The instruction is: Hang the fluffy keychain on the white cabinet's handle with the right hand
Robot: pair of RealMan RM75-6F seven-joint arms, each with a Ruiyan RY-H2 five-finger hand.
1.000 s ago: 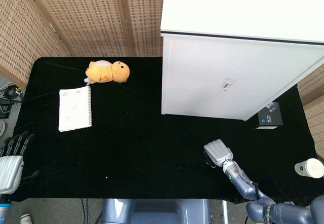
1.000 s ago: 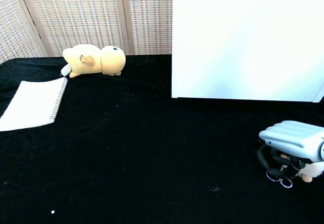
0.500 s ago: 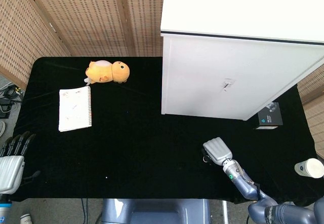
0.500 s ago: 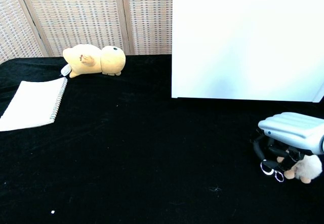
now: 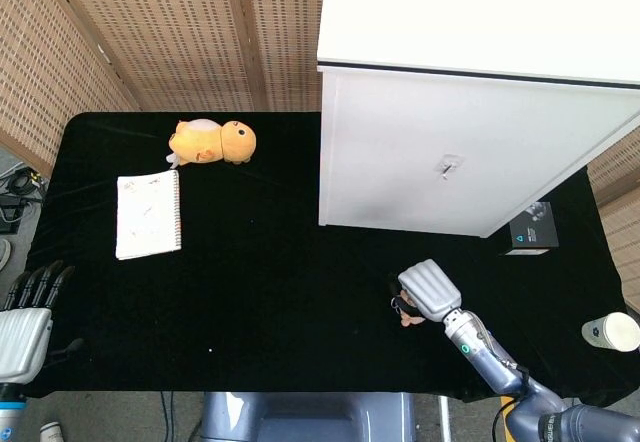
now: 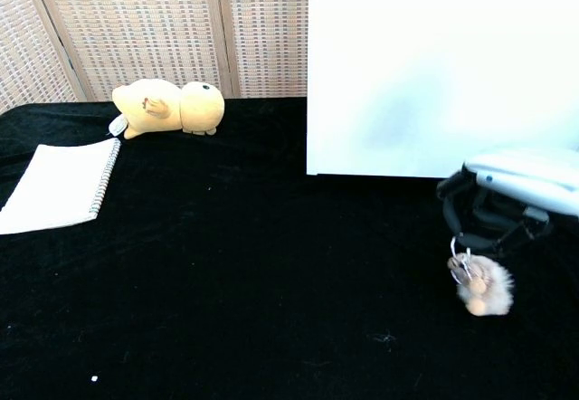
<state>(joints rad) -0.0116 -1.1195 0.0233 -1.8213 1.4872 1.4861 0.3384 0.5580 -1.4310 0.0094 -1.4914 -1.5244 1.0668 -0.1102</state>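
Note:
My right hand is raised over the table's front right, palm down with fingers curled, and holds the fluffy keychain by its metal ring. The beige puff hangs below the fingers, clear of the black table; in the head view only a bit of the keychain shows beside the hand. The white cabinet stands behind, and its small handle sits mid-door, well above and beyond the hand. My left hand rests at the table's front left edge, holding nothing, fingers extended.
An orange plush toy lies at the back left, with a spiral notebook in front of it. A small black box sits at the cabinet's right corner. A white cup stands at the far right.
My right hand has risen from the table and shifted slightly left, lifting the keychain, which now dangles free. The left hand has barely moved.

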